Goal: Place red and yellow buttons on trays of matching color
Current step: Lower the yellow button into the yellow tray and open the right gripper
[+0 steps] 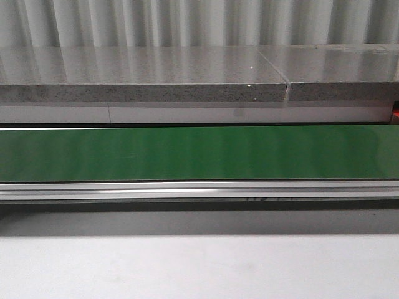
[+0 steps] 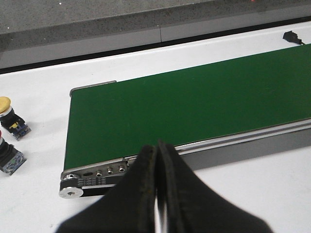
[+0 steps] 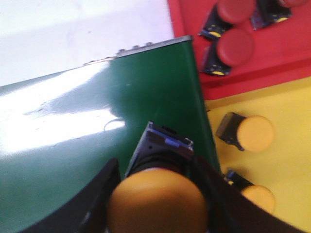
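Yellow button (image 3: 158,201), smooth domed cap

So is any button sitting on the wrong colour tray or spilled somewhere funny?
None on the wrong tray, but two buttons lie loose on the white bench. Red round buttons lie on the red tray, yellow round buttons on the yellow tray. The right gripper holds another yellow button over the green belt.

We see a smooth green conveyor belt (image 1: 199,152) with a sheen, edged by a brushed metal rail (image 1: 199,189). Behind it lies a speckled, polished stone-like slab (image 1: 143,73). The yellow button (image 3: 158,201) and trays (image 3: 272,111) look like glossy plastic; the bench (image 1: 199,268) is matt white.
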Controlling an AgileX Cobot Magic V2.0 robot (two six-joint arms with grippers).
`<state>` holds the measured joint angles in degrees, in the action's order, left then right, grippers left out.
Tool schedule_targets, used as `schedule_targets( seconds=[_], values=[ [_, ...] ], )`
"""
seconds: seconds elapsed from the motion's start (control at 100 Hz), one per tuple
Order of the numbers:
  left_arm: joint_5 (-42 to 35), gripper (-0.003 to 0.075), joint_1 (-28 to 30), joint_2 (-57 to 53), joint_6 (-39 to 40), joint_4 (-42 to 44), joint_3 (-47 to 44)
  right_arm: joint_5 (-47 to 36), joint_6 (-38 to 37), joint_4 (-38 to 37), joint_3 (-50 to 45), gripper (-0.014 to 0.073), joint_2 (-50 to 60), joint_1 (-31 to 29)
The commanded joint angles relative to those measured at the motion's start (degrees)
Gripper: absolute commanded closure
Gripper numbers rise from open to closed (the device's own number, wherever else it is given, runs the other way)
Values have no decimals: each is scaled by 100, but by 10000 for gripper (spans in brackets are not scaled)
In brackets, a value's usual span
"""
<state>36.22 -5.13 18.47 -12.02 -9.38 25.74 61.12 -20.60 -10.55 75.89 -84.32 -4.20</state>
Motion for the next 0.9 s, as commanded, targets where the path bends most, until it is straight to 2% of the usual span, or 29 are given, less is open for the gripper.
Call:
schedule_targets(
  seconds=[0.0, 0.27, 0.5, 0.74, 0.89],
  values=[
    [-393, 740, -25, 50, -6, -86, 145, -117, 45, -194, 126, 451, 254, -307],
    [-393, 740, -25, 50, -6, -86, 145, -148, 45, -194, 121, 451, 254, -1386],
    [-393, 740, -25, 50, -6, -86, 145, -487, 45, -174, 120, 451, 113, -2324],
    [-393, 740, -25, 50, -6, -86, 145, -613, 45, -137, 120, 451, -455, -2741],
    [-393, 740, -25, 61, -6, -86, 145, -782, 40, 281, 120, 451, -871, -2813]
  ],
)
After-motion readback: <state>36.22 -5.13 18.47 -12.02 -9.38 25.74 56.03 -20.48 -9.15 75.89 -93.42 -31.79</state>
